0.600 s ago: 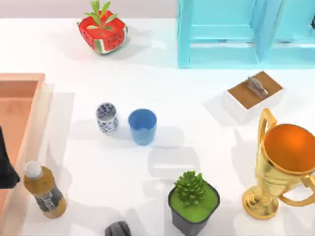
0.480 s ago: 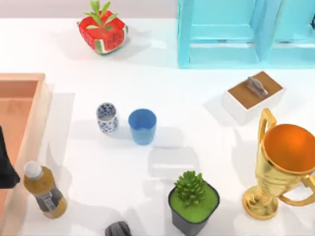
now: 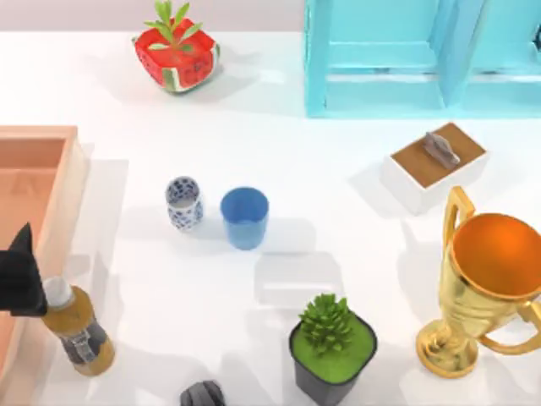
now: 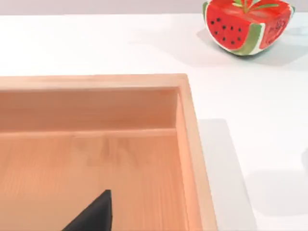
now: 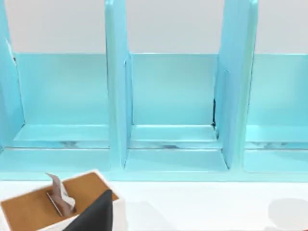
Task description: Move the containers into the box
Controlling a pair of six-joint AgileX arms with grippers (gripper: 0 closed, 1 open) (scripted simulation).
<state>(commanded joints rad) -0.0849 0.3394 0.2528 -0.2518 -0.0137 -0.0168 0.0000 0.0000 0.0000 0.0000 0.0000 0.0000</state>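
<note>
The plain blue tumbler [image 3: 245, 217] and the smaller white cup with a dark-blue pattern [image 3: 183, 202] stand upright side by side, left of the table's middle and just apart. The orange-brown box [image 3: 69, 173] lies at the left edge, and its inner corner [image 4: 180, 125] is seen in the left wrist view. My left gripper [image 3: 20, 275] is a black shape over the box's right wall, well left of both cups. One dark finger [image 4: 94, 216] hangs over the box floor. Another dark finger [image 5: 94, 214], of my right gripper, appears in the right wrist view.
An amber white-capped bottle [image 3: 76, 328] stands just right of the box's near end, under the left gripper. A black pot with a green plant [image 3: 332, 347], a gold trophy [image 3: 490, 279], a small white wooden-topped box [image 3: 434, 165], a turquoise frame [image 3: 423, 55] and a watermelon planter [image 3: 175, 51] surround the cups.
My left gripper has shifted a little to the right and now reaches the left edge of the bottle's cap. The cups have not moved.
</note>
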